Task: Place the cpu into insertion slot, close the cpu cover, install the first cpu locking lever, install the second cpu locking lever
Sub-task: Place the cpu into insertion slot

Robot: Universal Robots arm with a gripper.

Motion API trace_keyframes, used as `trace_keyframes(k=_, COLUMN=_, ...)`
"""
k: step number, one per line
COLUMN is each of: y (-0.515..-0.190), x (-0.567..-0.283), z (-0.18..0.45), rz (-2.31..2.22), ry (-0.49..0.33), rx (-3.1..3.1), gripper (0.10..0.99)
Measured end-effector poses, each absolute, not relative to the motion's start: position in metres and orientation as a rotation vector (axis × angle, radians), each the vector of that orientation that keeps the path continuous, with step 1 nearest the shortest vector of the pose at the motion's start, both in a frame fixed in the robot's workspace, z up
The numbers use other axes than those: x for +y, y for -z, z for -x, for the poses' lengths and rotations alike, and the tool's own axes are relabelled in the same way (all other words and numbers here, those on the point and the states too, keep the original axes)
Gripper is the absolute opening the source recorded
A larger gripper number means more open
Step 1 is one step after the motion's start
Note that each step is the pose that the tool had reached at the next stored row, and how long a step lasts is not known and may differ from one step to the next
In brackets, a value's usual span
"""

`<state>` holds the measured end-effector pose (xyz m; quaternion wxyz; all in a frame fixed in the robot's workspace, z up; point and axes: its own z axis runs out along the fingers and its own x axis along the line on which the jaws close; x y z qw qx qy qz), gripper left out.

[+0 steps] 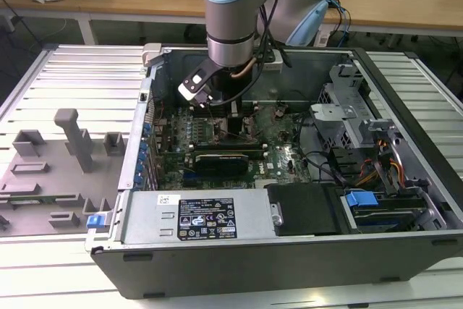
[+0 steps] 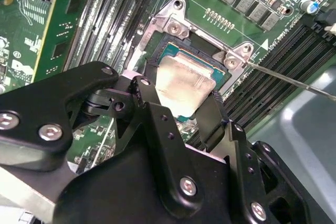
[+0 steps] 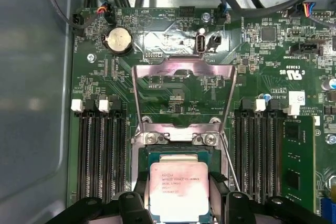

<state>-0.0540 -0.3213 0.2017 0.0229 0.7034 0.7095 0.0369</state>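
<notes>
Deep inside the open computer case [image 1: 289,265], the arm [image 1: 231,27] hangs over the green motherboard [image 3: 262,61]. The gripper [image 2: 181,106] is clamped on the cpu [image 2: 184,82]. In both wrist views its black fingers [image 2: 214,116] press against two opposite edges of the chip, whose pale metal top faces up. The cpu lies directly over the insertion slot [image 3: 173,151] and square with it, with part of the slot's dark rim showing past the chip's far edge. Whether it is fully seated cannot be told. The cpu cover [image 3: 184,68] stands swung up from its hinge at the slot's edge, and the board behind shows through its large window. A thin metal lever [image 2: 289,80] sticks out free from one corner of the socket frame. Rows of black memory slots [image 3: 102,150] flank the slot on both sides.
</notes>
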Motion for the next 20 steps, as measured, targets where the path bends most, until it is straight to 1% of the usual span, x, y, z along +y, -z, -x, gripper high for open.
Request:
trace_keyframes(k=10, y=-0.1982, x=-0.3204, z=0.0540, rz=-2.180, ry=-0.114, rx=2.195, gripper=0.541)
trace_keyframes(k=11, y=-0.1979, x=-0.3203, z=0.0539, rz=-2.180, ry=-0.115, rx=2.195, gripper=0.553)
trace_keyframes(k=12, y=-0.1980, x=-0.3204, z=0.0540, rz=-2.180, ry=-0.115, rx=2.195, gripper=0.616)
trace_keyframes(k=20, y=-0.2008, x=-0.3204, z=0.0540, rz=-2.178, ry=-0.102, rx=2.187, gripper=0.616)
